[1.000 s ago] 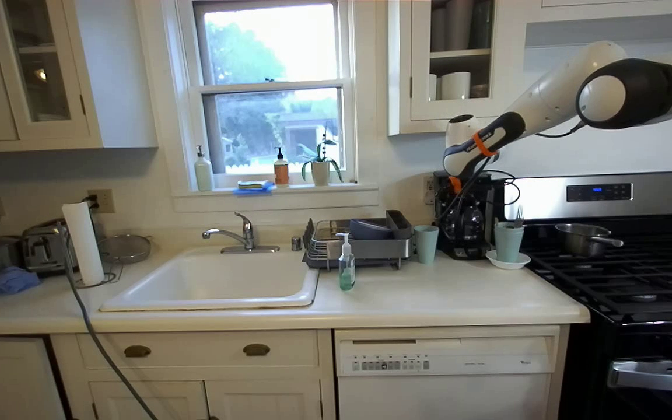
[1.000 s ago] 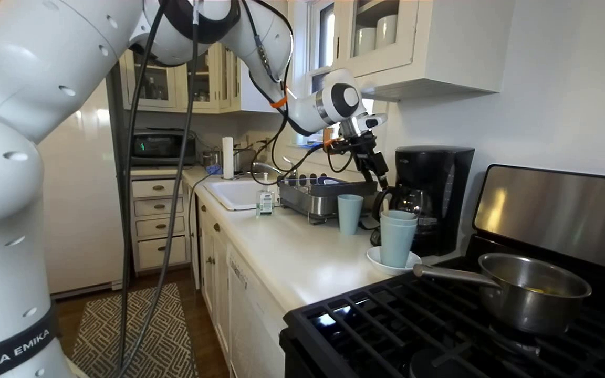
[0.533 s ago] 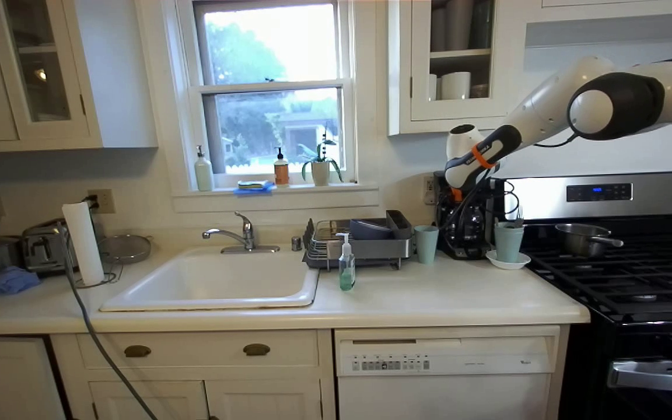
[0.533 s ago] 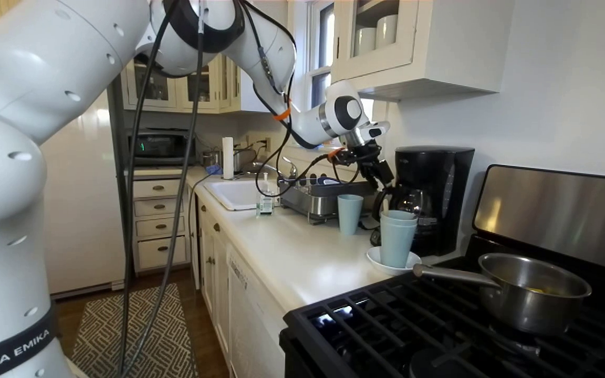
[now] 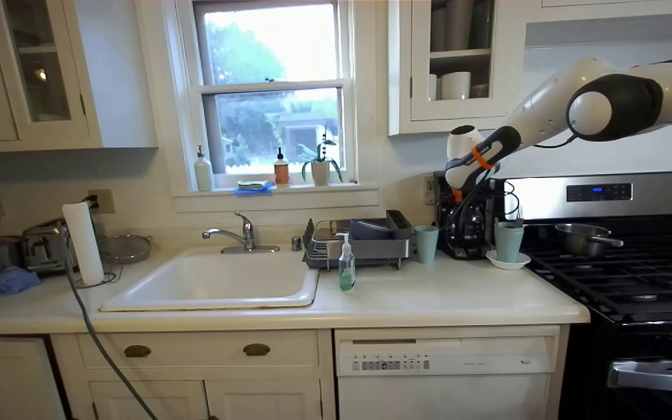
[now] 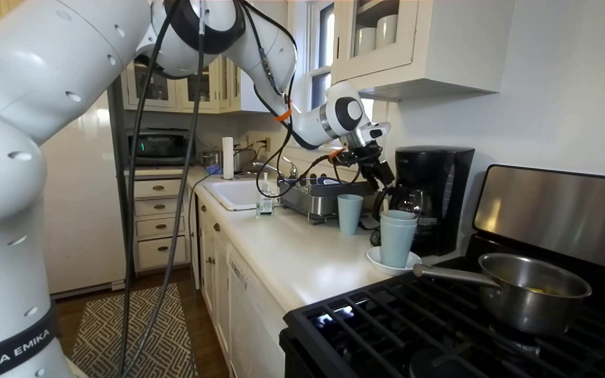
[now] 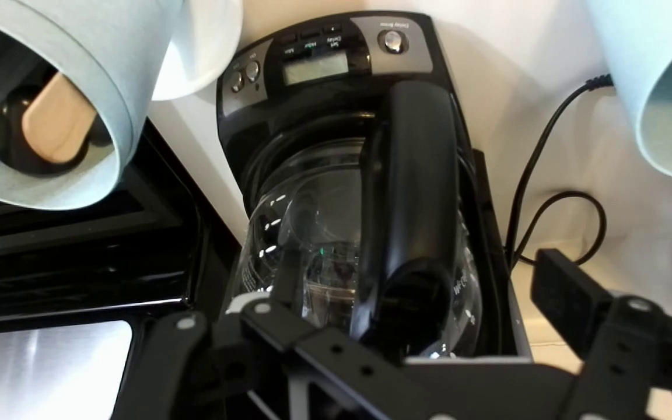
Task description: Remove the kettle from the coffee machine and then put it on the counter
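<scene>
Wrist view, one kettle [image 7: 401,216], two jaws apart

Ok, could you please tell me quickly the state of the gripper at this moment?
Gripper: open, holding nothing; in the wrist view its jaws stand apart, with the kettle handle showing between them.

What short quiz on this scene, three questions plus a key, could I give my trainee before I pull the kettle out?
1. True or false: the kettle sits in the coffee machine.
2. Pick one. The saucepan stands on: A) the sink; B) the stove; C) the dish rack.
3. In the wrist view, how do the jaws stand?

Key: 1. True. 2. B. 3. Open, with the kettle's black handle showing between them.
</scene>
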